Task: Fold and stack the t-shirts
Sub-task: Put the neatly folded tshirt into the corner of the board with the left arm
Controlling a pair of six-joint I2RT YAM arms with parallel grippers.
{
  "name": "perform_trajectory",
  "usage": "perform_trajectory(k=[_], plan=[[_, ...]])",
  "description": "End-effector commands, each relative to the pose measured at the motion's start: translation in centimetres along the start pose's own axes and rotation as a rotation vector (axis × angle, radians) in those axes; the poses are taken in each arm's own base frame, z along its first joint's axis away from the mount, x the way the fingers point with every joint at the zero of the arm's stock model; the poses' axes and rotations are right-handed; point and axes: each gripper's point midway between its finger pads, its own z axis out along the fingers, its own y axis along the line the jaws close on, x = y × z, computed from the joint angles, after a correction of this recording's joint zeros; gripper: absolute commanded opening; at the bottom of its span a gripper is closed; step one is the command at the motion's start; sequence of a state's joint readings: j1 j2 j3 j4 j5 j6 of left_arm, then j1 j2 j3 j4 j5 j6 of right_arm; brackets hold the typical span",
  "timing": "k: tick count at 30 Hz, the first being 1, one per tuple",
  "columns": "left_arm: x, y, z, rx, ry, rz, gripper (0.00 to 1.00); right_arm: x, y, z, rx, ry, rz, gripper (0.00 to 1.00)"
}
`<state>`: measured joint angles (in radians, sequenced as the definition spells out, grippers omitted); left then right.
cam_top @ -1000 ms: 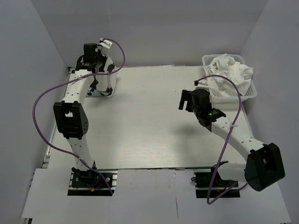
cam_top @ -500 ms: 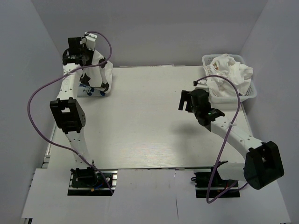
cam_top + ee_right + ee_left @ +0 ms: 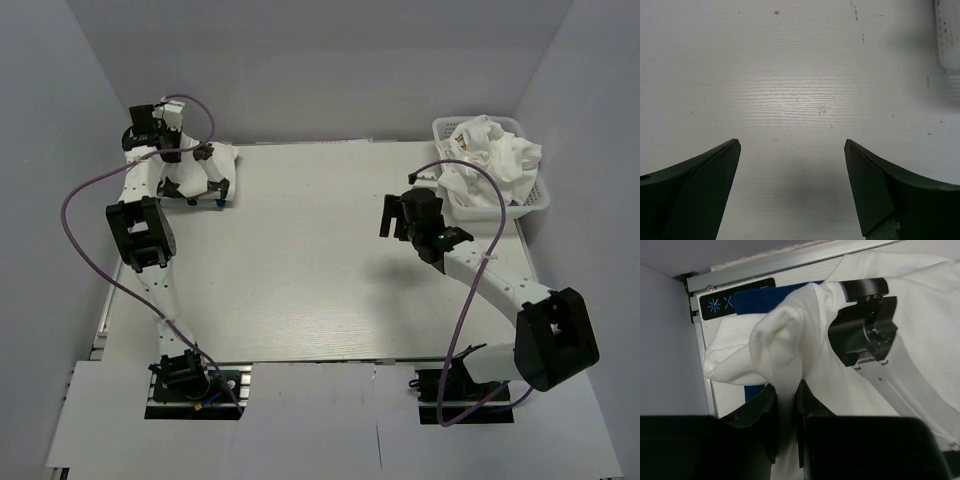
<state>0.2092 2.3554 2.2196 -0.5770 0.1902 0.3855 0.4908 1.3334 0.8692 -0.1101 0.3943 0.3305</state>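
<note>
My left gripper [image 3: 786, 407] is shut on a bunched fold of the white t-shirt [image 3: 790, 335], with cloth pinched between its dark fingers [image 3: 762, 412]. In the top view the white t-shirt [image 3: 208, 163] lies draped at the table's far left corner. It covers most of the navy blue t-shirt [image 3: 196, 200], of which only an edge [image 3: 760, 297] shows. My right gripper [image 3: 395, 214] hovers open over bare table right of centre, and the right wrist view shows nothing between its fingertips [image 3: 792, 145].
A white basket [image 3: 533, 196] full of crumpled white cloth [image 3: 487, 152] stands at the far right, and its wall [image 3: 947, 40] shows in the right wrist view. The metal table rail [image 3: 790, 260] and grey walls lie close behind and beside the left gripper.
The left arm has swung left and lowered toward the far left corner, carrying the white t-shirt down over the navy one. The right arm has barely moved.
</note>
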Motion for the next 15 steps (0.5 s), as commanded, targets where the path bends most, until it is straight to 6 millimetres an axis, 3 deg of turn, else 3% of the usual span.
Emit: perform_trajectory(k=[1,10,11,14,15], plan=[[-3.8,3.1,-1.1,-0.064,-0.134,0.025,0.0,-1.9,0.3,0.4,0.007,-0.034,0.001,0.9],[-1.5,5.7,1.4,-0.133,-0.119,-0.003,0.0,-0.3,0.8,1.7,0.013,0.037,-0.015,0.9],[-1.5,5.7,1.4,-0.132,-0.12,-0.017,0.05,-0.2,0.7,1.8,0.022,0.043,-0.019,0.9],[-1.4,6.3,1.2,-0.175,-0.117,-0.055,0.5,-0.1,0.5,1.8,0.034,0.049,-0.021,0.9],[-1.6,6.6,1.2,-0.197,-0.123,-0.081,0.7,-0.2,0.6,1.8,0.03,0.047,-0.017,0.9]])
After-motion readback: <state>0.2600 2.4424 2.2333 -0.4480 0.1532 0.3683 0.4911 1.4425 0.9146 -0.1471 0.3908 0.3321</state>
